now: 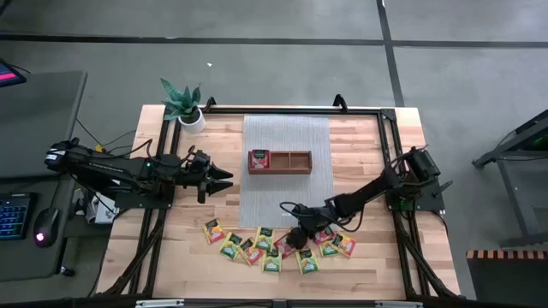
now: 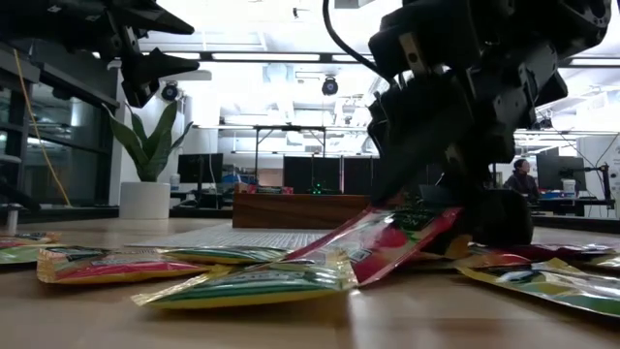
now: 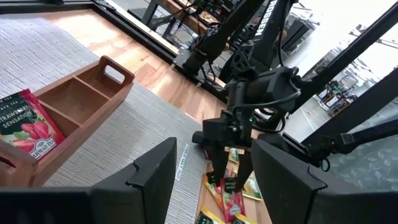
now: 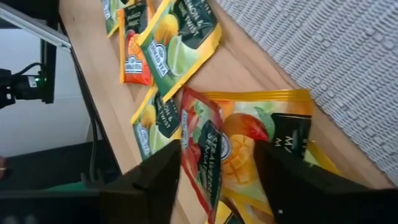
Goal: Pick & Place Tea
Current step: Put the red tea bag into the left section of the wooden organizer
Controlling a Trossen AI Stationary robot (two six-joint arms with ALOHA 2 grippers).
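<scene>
Several tea packets [image 1: 257, 248], red, yellow and green, lie in a loose row on the wood near the table's front edge. My right gripper [image 1: 297, 237] is low over them and open. Its fingers [image 4: 158, 180] stand on either side of a red strawberry packet [image 4: 202, 155] that overlaps a yellow mango packet [image 4: 267, 124]. One red packet [image 1: 259, 160] stands in the left compartment of the wooden tray [image 1: 295, 162]. My left gripper [image 1: 219, 178] waits open above the table's left side, pointing at the tray. My right gripper slants down from the table's right, its open fingers astride the red strawberry packet [image 2: 387, 237]. I cannot tell whether a finger touches it. The packet is tilted, its raised end [image 2: 441, 215] by the fingers and its lower end resting on other packets.
The tray sits on a grey mat [image 1: 285, 197] in the table's middle, and its middle and right compartments hold nothing. A potted plant [image 1: 184, 107] stands at the far left corner. Black frame rails [image 1: 390, 145] run along the table's sides. A person [image 2: 523, 179] sits in the room beyond.
</scene>
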